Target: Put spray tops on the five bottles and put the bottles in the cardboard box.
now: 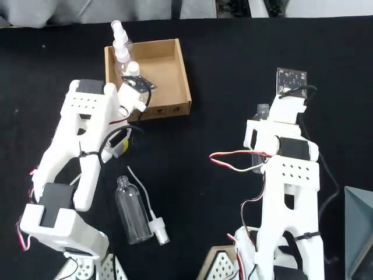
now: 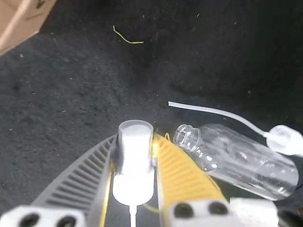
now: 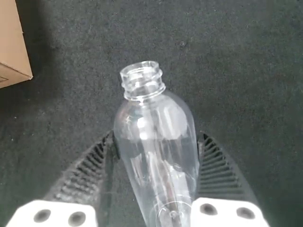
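Black cloth spreads under everything, and toward its far left we see the open cardboard box. Capped bottles stand upright against the box's left wall, their white tops rising above the rim; we count at least two and cannot be sure of more. Our left gripper is clenched on a white spray top, pinching it from both sides, and it hangs low over the cloth just in front of the box. Near it an uncapped clear bottle lies on its side with its open neck turned toward that gripper. A loose spray top rests beside the bottle's base, its thin dip tube stretched out along the bottle; we cannot tell whether the two touch. Our right gripper grasps a second clear bottle around its body, closed in on it from both sides. The threaded mouth of this bottle is open and points away from the wrist. From above, we find this arm holding its bottle well apart from the box, off to the box's right.
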